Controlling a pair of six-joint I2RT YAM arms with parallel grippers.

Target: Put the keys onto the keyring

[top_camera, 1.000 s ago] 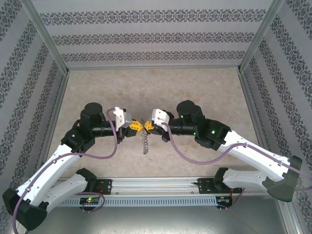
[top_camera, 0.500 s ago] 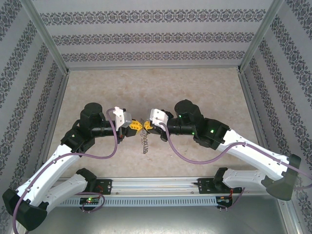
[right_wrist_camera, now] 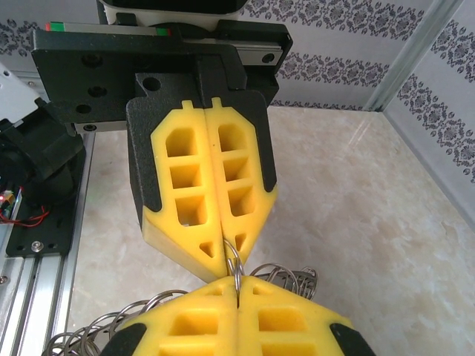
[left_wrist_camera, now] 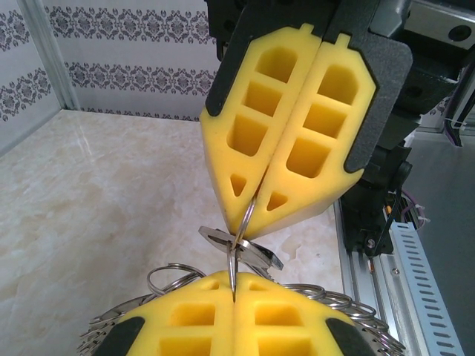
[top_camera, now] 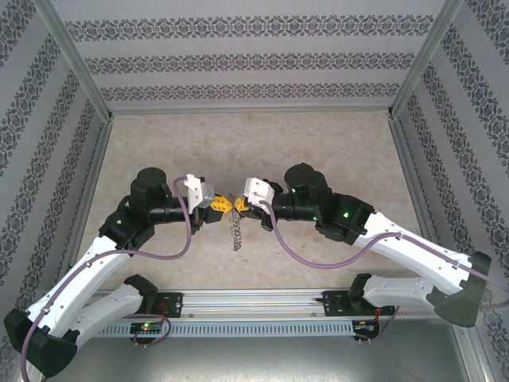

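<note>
My left gripper (top_camera: pixel 223 206) and right gripper (top_camera: pixel 238 207) meet tip to tip above the middle of the table. Each is shut on thin wire of the keyring (left_wrist_camera: pixel 233 261). The left wrist view has my left gripper (left_wrist_camera: pixel 234 285) at the bottom pinching the ring edge-on. Above it, the right gripper (left_wrist_camera: pixel 249 222) clamps a loop, and a flat silver key (left_wrist_camera: pixel 245 248) lies across the ring. From the right wrist, the ring (right_wrist_camera: pixel 236 263) bridges the right gripper (right_wrist_camera: pixel 237 285) and the left gripper (right_wrist_camera: pixel 230 248). A chain of linked metal rings hangs below.
The beige marbled table (top_camera: pixel 254 151) is walled by patterned panels on three sides, with metal posts (top_camera: pixel 79 72) at the corners. An aluminium rail (top_camera: pixel 254 302) with the arm bases runs along the near edge. Loose wire loops (right_wrist_camera: pixel 297 280) spread beside the pads.
The right gripper has edged slightly left toward the left gripper, and the hanging chain has shifted a little with it. Both grippers stay shut.
</note>
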